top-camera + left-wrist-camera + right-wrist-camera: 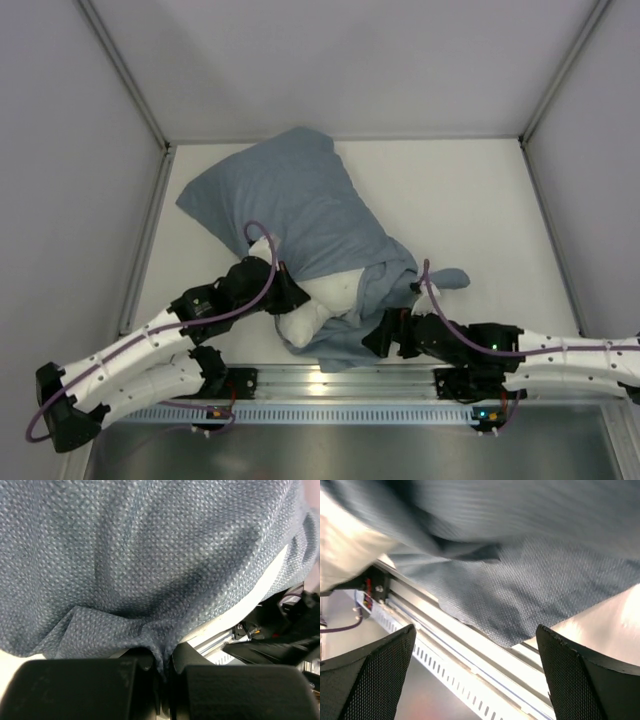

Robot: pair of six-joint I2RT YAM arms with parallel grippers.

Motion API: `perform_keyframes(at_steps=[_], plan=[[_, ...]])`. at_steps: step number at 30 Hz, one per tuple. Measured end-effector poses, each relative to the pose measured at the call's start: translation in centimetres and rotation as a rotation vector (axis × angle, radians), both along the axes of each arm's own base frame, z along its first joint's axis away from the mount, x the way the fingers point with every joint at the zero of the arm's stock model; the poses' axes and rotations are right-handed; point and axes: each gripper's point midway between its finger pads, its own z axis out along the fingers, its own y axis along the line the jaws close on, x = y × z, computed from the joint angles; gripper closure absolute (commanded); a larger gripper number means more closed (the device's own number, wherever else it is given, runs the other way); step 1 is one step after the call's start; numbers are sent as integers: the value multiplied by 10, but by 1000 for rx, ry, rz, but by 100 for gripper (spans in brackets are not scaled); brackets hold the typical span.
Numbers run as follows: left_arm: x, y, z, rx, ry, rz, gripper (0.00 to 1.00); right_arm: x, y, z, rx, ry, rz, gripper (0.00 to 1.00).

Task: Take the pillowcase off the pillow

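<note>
The grey-blue pillowcase [300, 205] lies across the middle of the table and covers most of the pillow. The white pillow [325, 298] pokes out at the near end. My left gripper [283, 291] sits at the pillow's left side, shut on a fold of the pillowcase [150, 570], which fills the left wrist view and is pinched between the jaws [164, 662]. My right gripper [378, 337] is open and empty, at the case's near hem by the table's front rail. In the right wrist view the hem [520, 595] hangs above the spread fingers [375, 680].
An aluminium rail [340, 378] runs along the table's near edge, also in the right wrist view [470, 665]. White enclosure walls stand on the left [80, 200], right and back. Bare table [480, 200] lies right of the pillowcase.
</note>
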Motion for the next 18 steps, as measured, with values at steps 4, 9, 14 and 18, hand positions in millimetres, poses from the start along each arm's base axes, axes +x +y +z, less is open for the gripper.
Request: perform_keyframes(at_steps=[4, 9, 14, 18], plan=[[0, -6, -17, -9, 10, -17, 100, 5, -2, 31, 20, -50, -2, 1], [-3, -6, -32, -6, 31, -24, 100, 24, 2, 86, 32, -145, -62, 1], [-6, -5, -27, -38, 8, -28, 100, 47, -2, 107, -31, -233, -167, 7], [-8, -5, -25, -54, 10, -35, 100, 61, 4, 110, -114, -271, -222, 6]])
